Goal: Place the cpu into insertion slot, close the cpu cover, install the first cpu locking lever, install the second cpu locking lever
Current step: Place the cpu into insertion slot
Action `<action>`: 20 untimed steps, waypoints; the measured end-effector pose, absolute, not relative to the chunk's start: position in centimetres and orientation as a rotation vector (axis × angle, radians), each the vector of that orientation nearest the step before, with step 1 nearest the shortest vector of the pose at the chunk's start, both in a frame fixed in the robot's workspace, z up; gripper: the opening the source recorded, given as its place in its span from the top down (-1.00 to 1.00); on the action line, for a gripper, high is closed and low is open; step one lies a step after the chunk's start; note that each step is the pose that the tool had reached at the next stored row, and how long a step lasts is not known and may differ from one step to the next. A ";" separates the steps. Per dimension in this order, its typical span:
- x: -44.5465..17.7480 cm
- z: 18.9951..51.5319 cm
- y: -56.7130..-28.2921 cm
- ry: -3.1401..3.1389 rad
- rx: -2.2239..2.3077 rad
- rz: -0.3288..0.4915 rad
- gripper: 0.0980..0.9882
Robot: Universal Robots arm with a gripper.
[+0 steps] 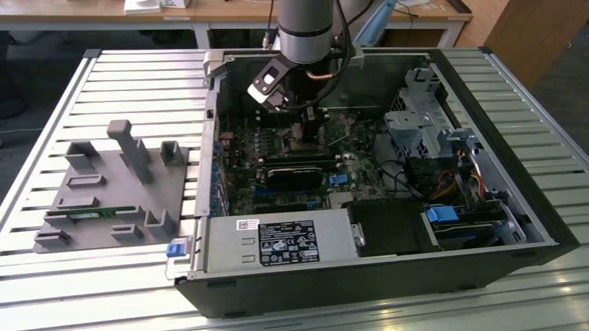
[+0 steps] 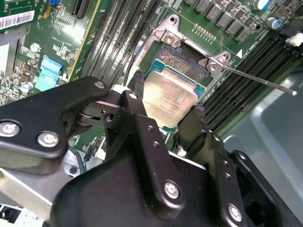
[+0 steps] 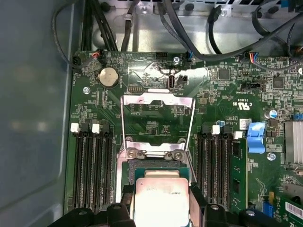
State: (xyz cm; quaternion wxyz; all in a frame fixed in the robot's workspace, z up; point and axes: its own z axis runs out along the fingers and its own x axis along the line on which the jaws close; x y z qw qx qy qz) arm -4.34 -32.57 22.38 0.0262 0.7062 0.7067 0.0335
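Two black fingers [image 2: 137,89] clamped the cpu [image 2: 173,94] by opposite edges | gripper [image 2: 168,101] hung low over the socket [image 3: 156,166], cpu possibly not seated | cpu flat, square, dull silver top | silvery open-centred cpu cover [image 3: 158,98] lay flipped back on green board [image 3: 227,94].

Silver-beige cpu [image 3: 161,201] over its socket [image 3: 156,165] — silvery cpu cover [image 3: 156,99] hinged open.

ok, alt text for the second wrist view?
A black gripper grips the small square silver-beige cpu by two opposite edges over the open socket of a green motherboard. A thin metal lever rod sticks out beside the socket.
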 end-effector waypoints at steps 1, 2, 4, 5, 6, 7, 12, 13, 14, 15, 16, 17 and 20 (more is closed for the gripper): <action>-4.4 22.3 -32.6 2.181 2.185 0.103 0.00; -4.4 22.1 -32.6 2.180 2.186 0.103 0.00; -4.4 21.9 -32.6 2.179 2.186 0.102 0.00; -4.4 21.7 -32.5 2.179 2.187 0.102 0.00; -4.4 21.6 -32.5 2.179 2.186 0.102 0.00; -4.4 21.4 -32.5 2.179 2.186 0.102 0.00; -4.4 21.0 -32.5 2.180 2.185 0.102 0.00; -4.4 21.0 -32.5 2.180 2.185 0.102 0.00; -4.4 20.9 -32.5 2.180 2.185 0.102 0.00; -4.4 20.9 -32.5 2.180 2.185 0.102 0.00; -4.4 20.9 -32.5 2.180 2.185 0.102 0.00; -4.4 20.9 -32.4 2.180 2.185 0.102 0.00; -4.4 20.8 -32.4 2.180 2.185 0.102 0.00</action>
